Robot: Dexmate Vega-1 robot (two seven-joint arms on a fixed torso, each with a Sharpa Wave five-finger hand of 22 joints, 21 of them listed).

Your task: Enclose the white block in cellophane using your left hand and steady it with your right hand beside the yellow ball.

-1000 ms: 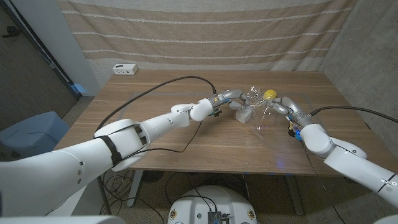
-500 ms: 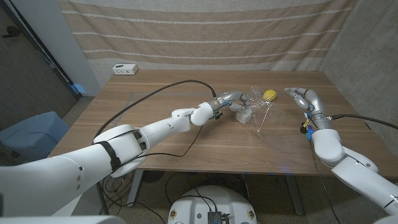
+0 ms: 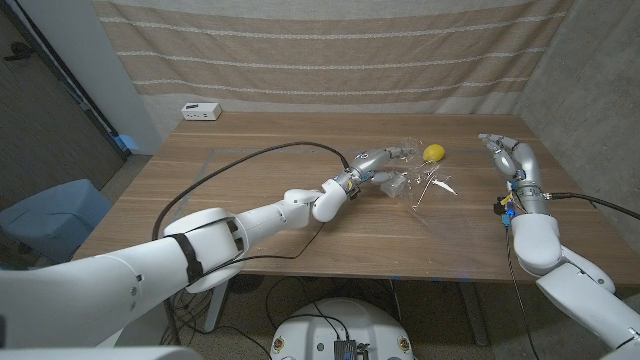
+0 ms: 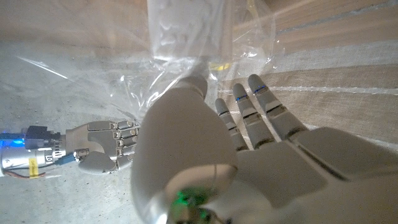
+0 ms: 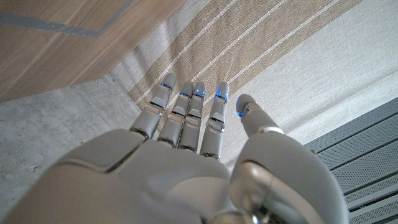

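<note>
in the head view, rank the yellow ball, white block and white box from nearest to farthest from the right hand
From the right hand:
1. yellow ball, to its left
2. white block, in the cellophane, by the left hand
3. white box, far left corner

- The right hand [image 5: 186,168] shows from its palm side, grey and smooth, its fingers [image 5: 186,115] straight and close side by side, holding nothing.
- Small blue lights glow near the fingertips.
- Past the fingers hangs a beige curtain [image 5: 273,56] crossed by thin pale stripes.
- A corner of the wooden bench [image 5: 68,37] shows beside it, with a grey concrete wall [image 5: 56,130] next to the hand.
- A grey slatted panel [image 5: 367,155] sits at the picture's edge.
</note>
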